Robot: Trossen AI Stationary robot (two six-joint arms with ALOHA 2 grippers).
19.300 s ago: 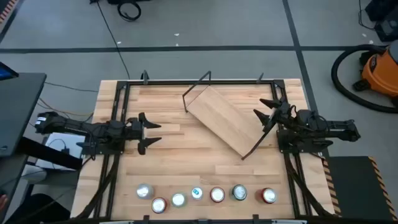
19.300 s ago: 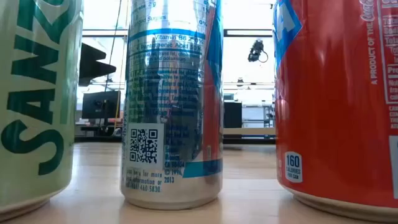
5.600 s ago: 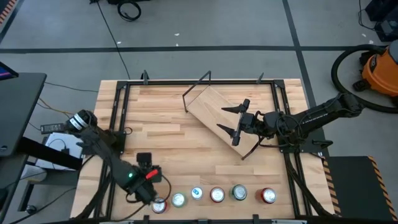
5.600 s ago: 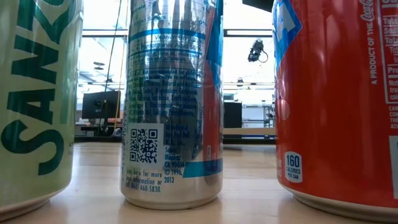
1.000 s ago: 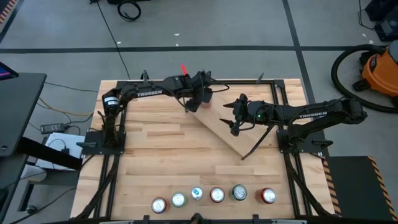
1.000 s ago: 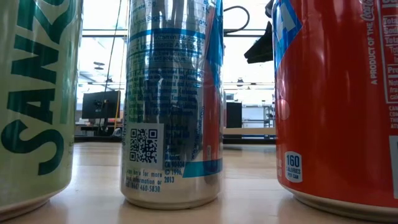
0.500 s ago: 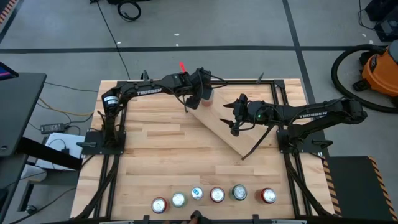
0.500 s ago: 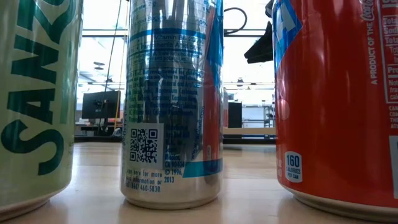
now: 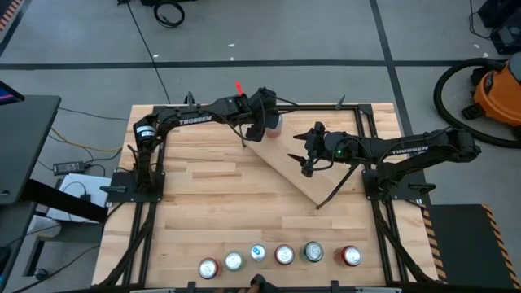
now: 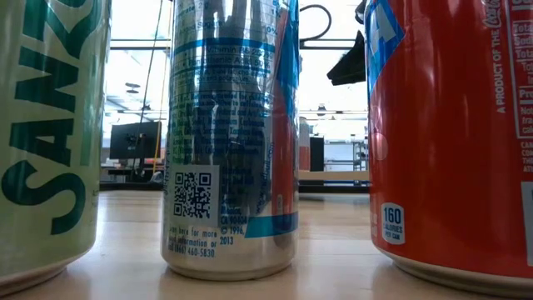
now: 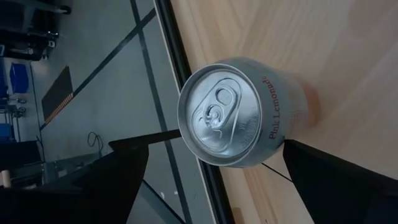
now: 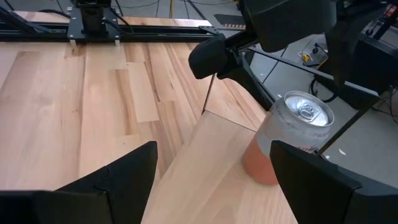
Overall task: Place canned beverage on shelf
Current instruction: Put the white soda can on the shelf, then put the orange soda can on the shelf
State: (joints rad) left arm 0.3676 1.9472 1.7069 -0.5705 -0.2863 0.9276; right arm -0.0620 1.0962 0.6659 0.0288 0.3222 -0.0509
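The shelf (image 9: 297,159), a light-wood board on black rod legs, stands askew on the table's far middle. A silver and pink canned beverage (image 9: 274,124) stands upright on its base at the board's far corner (image 12: 289,137), close to the edge. My left gripper (image 9: 264,124) hovers over it, open wide. Its fingers (image 11: 124,180) stand on either side of the can's top (image 11: 233,112), and the right wrist view shows a gap. My right gripper (image 9: 305,150) waits open over the board's middle (image 12: 205,162), pointing at the can.
Several more cans stand in a row (image 9: 277,255) along the table's near edge. Three of them fill the low view: green (image 10: 42,133), silver (image 10: 229,133) and red (image 10: 450,133). Black frame rails (image 9: 155,163) run along the table's sides. Bare wood lies between the shelf and the row.
My left gripper has tipped a little over the can without shifting its place, and more of the can shows beside it in the high view. The can stays standing on the shelf's corner.
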